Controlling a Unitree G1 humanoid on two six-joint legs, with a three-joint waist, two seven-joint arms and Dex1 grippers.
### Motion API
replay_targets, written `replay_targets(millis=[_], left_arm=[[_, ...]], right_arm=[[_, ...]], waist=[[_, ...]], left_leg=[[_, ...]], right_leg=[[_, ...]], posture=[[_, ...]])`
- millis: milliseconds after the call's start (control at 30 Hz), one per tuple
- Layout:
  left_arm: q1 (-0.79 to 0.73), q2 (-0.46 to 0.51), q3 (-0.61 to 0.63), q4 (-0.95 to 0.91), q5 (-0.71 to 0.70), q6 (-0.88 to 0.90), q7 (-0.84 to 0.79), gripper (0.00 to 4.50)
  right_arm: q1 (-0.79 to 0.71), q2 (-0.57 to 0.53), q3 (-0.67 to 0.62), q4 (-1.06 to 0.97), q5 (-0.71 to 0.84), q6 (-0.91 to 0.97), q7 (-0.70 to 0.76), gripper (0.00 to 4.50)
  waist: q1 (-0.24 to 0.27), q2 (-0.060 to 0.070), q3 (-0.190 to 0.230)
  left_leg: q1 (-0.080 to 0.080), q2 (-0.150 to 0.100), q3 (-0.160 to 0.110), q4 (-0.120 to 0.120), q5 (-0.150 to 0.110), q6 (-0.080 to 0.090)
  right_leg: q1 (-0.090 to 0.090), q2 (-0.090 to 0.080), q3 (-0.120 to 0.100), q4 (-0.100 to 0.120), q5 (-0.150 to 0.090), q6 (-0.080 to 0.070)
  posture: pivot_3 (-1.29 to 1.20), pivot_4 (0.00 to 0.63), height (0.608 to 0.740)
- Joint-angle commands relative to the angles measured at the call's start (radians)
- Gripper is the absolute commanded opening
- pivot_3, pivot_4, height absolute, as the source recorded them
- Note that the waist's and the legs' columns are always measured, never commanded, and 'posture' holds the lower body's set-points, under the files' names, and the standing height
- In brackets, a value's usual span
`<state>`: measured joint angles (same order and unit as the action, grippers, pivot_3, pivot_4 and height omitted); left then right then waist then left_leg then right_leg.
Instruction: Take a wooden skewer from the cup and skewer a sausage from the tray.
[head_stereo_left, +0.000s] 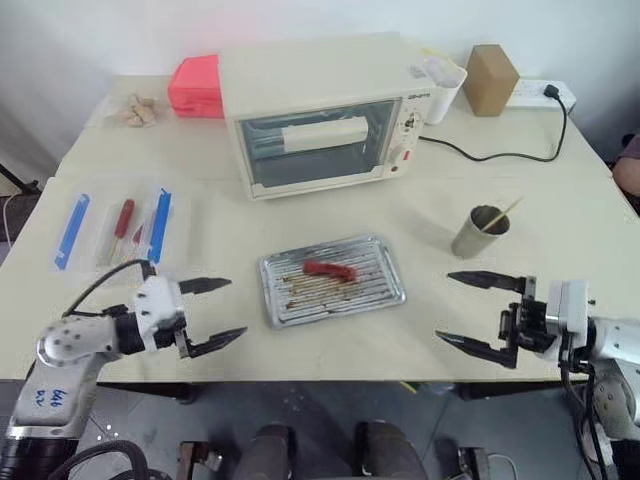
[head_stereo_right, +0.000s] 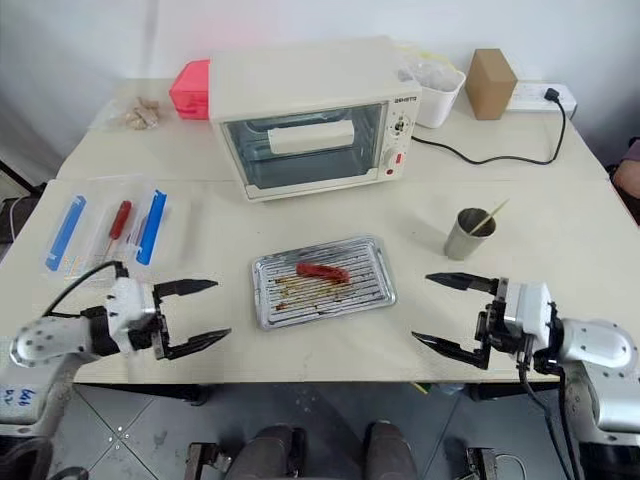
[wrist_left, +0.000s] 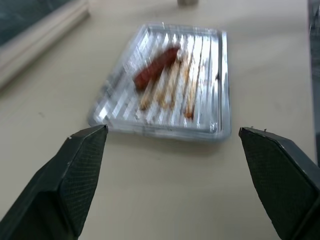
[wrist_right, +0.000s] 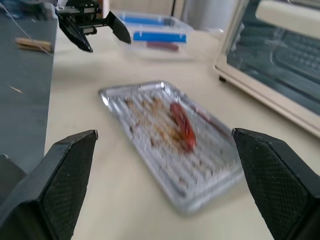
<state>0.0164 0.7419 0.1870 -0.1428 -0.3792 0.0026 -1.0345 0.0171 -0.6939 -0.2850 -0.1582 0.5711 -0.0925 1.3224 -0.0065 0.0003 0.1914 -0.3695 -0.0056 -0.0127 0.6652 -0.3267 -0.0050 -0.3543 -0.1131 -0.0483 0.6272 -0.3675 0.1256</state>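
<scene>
Both grippers, left (head_stereo_left: 215, 312) and right (head_stereo_left: 470, 310), gape wide, empty. Wooden skewer (head_stereo_left: 501, 215) leans in the cup (head_stereo_left: 479, 233); sausage (head_stereo_left: 330, 269) on tray (head_stereo_left: 385, 290). Skewer likely light, brittle: pinch exposed upper shaft.

A big pale table (head_stereo_left: 560, 190), a plain white wall (head_stereo_left: 90, 30) behind it, a grey tiled floor (head_stereo_right: 120, 420) below the front edge, a white power strip (head_stereo_left: 540, 95) at the far corner (a black cord (head_stereo_left: 500, 155) runs from it), soft even light
</scene>
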Motion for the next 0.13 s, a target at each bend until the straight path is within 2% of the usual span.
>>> replay_targets(millis=[33, 133], left_arm=[[0.027, -0.011, 0.002, 0.016, 0.055, -0.075, 0.023, 4.45], [0.023, -0.018, 0.027, 0.016, 0.021, -0.054, 0.029, 4.45]], right_arm=[[0.033, 0.006, -0.022, -0.033, -0.003, -0.052, -0.010, 4.50], [0.039, 0.008, -0.011, -0.041, -0.003, -0.057, -0.027, 4.50]], waist=[[0.003, 0.000, 0.000], [0.005, 0.000, 0.000]], left_leg=[[0.000, 0.000, 0.000, 0.000, 0.000, 0.000], [0.000, 0.000, 0.000, 0.001, 0.000, 0.000]], right_leg=[[0.000, 0.000, 0.000, 0.000, 0.000, 0.000], [0.000, -0.001, 0.000, -0.001, 0.000, 0.000]], posture=[[0.00, 0.150, 0.740], [0.00, 0.150, 0.740]])
